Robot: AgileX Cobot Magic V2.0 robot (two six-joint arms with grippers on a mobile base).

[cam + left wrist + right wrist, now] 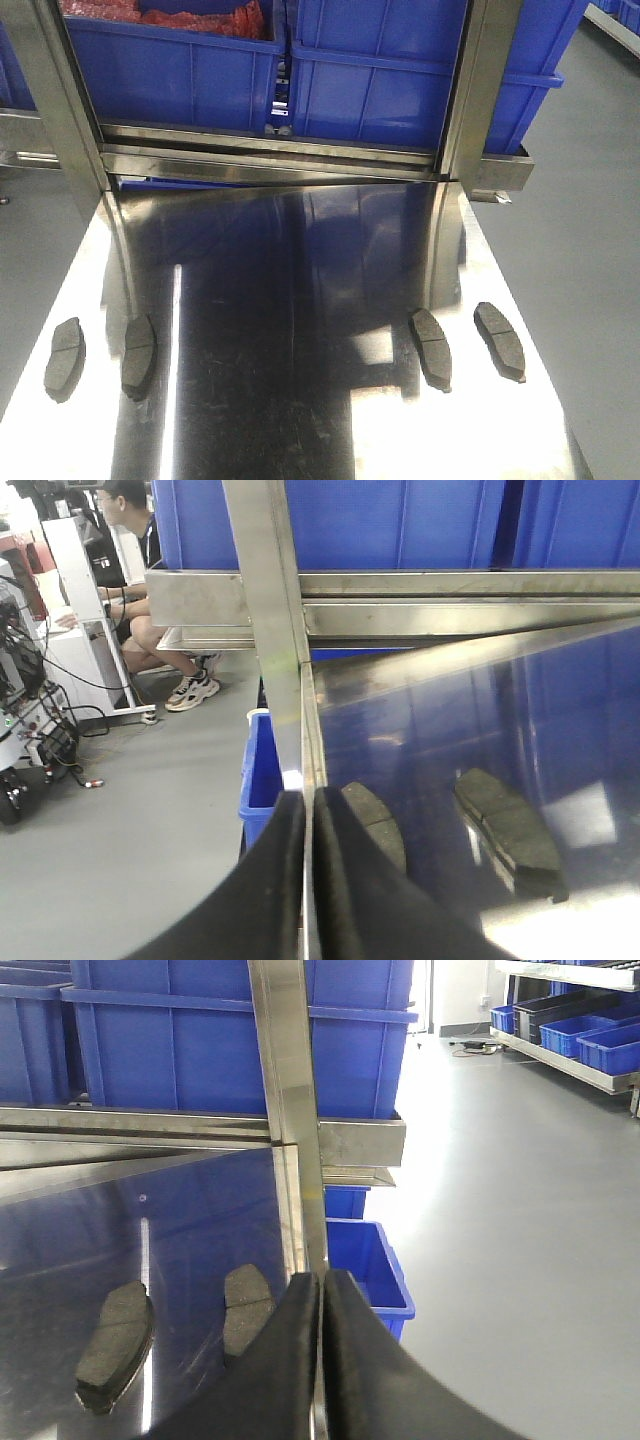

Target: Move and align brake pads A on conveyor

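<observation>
Pressed together are the black fingers of the left gripper (308, 805), and nothing is pinched between them. The right gripper (322, 1285) is seen in the same state, finger against finger, with nothing held.

The brake pads A are laid flat on the steel table (300, 330), in two pairs well apart. Near the left edge the far-left pad (65, 355) and the inner-left pad (138, 352) are set side by side, close to each other but not touching. Near the right edge the inner-right pad (432, 345) and the far-right pad (499, 340) are placed likewise. Each is turned lengthwise away from the front camera, and a groove is seen across its middle. In the left wrist view the far-left pad is partly hidden behind the fingers. In the right wrist view the far-right pad is partly covered in the same way.

The table's polished top is streaked with glare and blue reflections. At its far end two steel posts (70, 110) and a cross rail (270, 150) are seen, and blue crates (380, 70) are carried above the rail. Something red is held in the left crate. Beside the table's right edge a blue bin (365, 1260) is stood on the grey floor (500, 1210). A seated person (130, 540) is shown off to the left, beside a white stand with cables.
</observation>
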